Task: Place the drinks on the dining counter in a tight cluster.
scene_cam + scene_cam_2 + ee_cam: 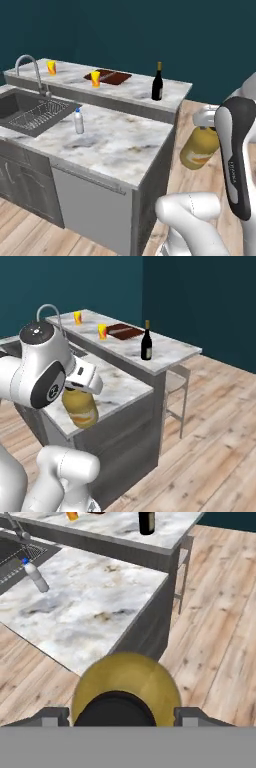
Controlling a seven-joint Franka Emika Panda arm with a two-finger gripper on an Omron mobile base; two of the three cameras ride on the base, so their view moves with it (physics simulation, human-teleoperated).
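My gripper [207, 121] is shut on the squat amber-yellow bottle [198, 148], holding it by its black cap in the air beside the lower worktop's end, above the wooden floor. The hand view looks down on this bottle [125, 679] between my fingertips [54, 716]. In the right base view the bottle [80, 406] hangs under the hand [76, 387]. The dark wine bottle [157, 83] [146, 342] stands upright near the right end of the dining counter [127, 90] [172, 353]. The small blue-capped water bottle [79, 121] [36, 576] stands on the lower worktop by the sink.
Two yellow cups [51, 67] [95, 78] and a red-brown board [114, 76] sit on the dining counter, left of the wine bottle. A steel sink [27, 111] with a faucet [35, 72] is at the left. A stool [176, 384] stands under the counter's right end.
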